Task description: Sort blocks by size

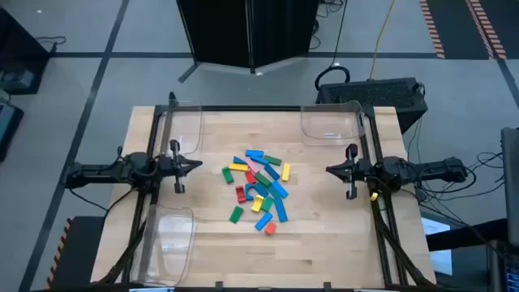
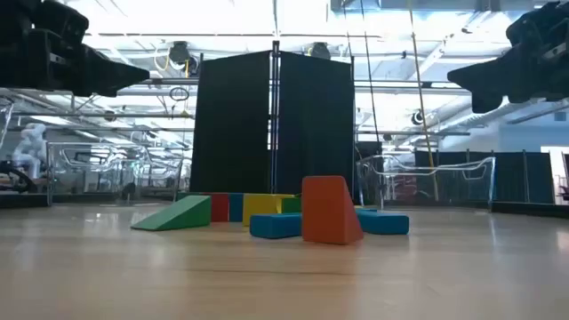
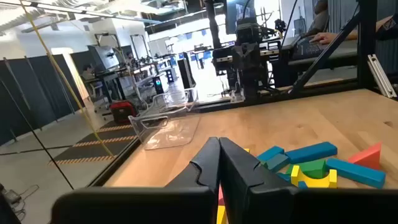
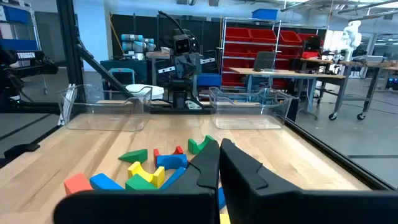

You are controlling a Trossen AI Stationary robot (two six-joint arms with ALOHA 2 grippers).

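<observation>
Table (image 1: 324,243): a light wooden table seen from above, with a dark frame along its far edge and its left and right edges.

Bins: three clear plastic bins sit on the table. One (image 1: 180,130) is at the far left corner, one (image 1: 331,123) at the far right corner, and one (image 1: 170,239) at the near left corner.

Left arm: a dark arm reaching in from the middle of the table's left edge. The left gripper (image 1: 197,165) points toward the table's centre and hovers above the wood, well apart from the pile. Its fingers (image 3: 208,163) are clenched together, tips meeting, with nothing between them.

Right arm: a dark arm reaching in from the middle of the table's right edge, mirroring the left. The right gripper (image 1: 329,169) also points toward the centre, raised and well apart from the pile. Its fingers (image 4: 208,163) are pressed together on nothing.

Blocks (image 1: 259,190): a loose pile of small coloured blocks lies in the middle of the table, between the two grippers. Blue, green, yellow, red, pink and orange pieces lie mixed together, many touching or overlapping. None of them is in a bin.

Nearest blocks: from table height, an orange block (image 2: 330,210) stands upright at the near side of the pile, with a blue block (image 2: 275,226) lying just beside it and a green wedge (image 2: 173,215) lying further to one side.
</observation>
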